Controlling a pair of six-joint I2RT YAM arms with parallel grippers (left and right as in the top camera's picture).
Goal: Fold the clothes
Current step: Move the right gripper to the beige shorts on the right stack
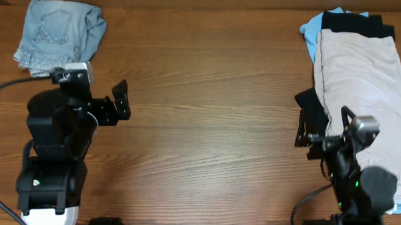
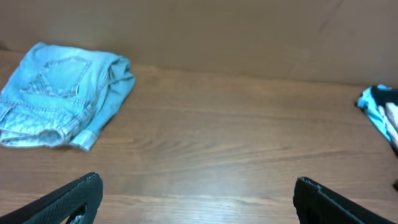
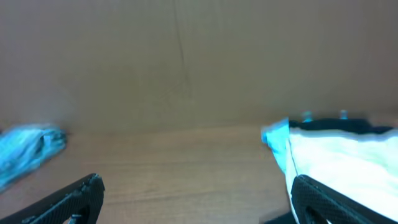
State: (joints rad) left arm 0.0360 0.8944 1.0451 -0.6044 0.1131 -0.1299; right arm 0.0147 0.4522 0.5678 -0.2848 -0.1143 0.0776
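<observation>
**STATUS: ONE GARMENT FOLDED, PILE NOT YET STARTED**

The left end effector is held above the bare table [image 1: 208, 93], the right one above the edge of the pile, and nothing is gripped. The left gripper [image 1: 122, 102] is shown with its fingers spread wide. The right gripper [image 1: 302, 121] is likewise spread, and no cloth is seen between its fingers.

The denim shorts [image 1: 59, 35] are located ahead of the left gripper and to its left, well apart from it. They are gathered into a compact bundle and are judged to be folded already, although the edges are not perfectly square.

The beige shorts [image 1: 362, 85] are located just beside the right gripper, on its right, and extend ahead of it. They are laid out flat on top of a pile. A black garment [image 1: 354, 23] and a blue garment [image 1: 312, 29] are seen protruding from under their far end.

The task is judged to be at an early stage. The beige shorts are to be folded next, followed by the black and blue garments beneath. How many garments are contained in the pile cannot be told.
</observation>
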